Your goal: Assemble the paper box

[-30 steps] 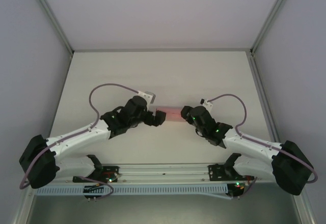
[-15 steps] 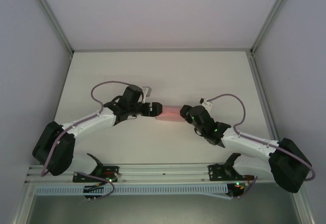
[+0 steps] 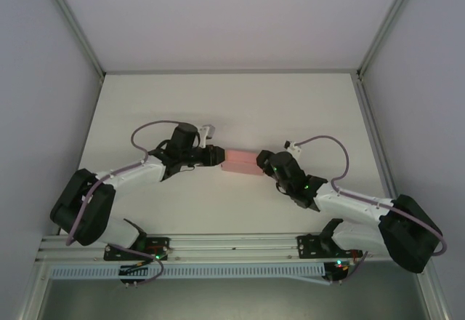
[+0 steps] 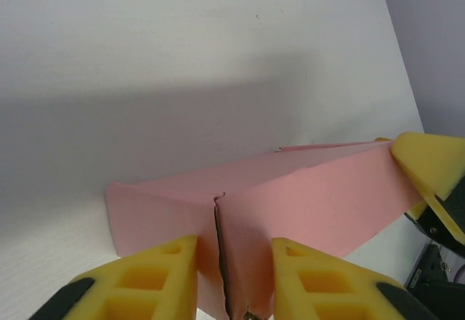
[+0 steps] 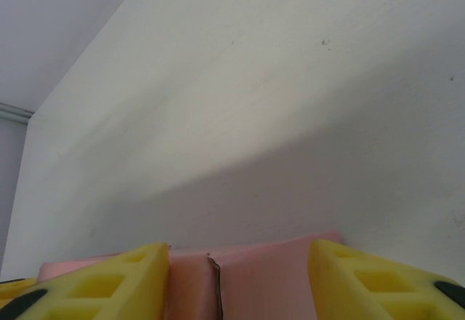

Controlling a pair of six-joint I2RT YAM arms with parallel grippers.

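Box pinched at both ends, mid-surface.

Top view: pink paper box [image 3: 241,162] lies about centre of the white surface [image 3: 218,102], w/ left gripper [image 3: 216,157] on its left end and right gripper [image 3: 263,164] on its right end. Left wrist: left gripper [image 4: 232,280] has its yellow fingers [image 4: 156,276] close together on either side of the paper box [image 4: 312,204], looks clamped on the end. An end seam [image 4: 218,225] shows there as a dark slit, not fully flush. Right wrist: right gripper [image 5: 240,291] is set wider, the paper box [image 5: 254,269] fills the gap between the pads, so prob. clamped across its width. Progress, as judged: body already folded to a rectangular shape. Ends likely need tucking and pressing flush.
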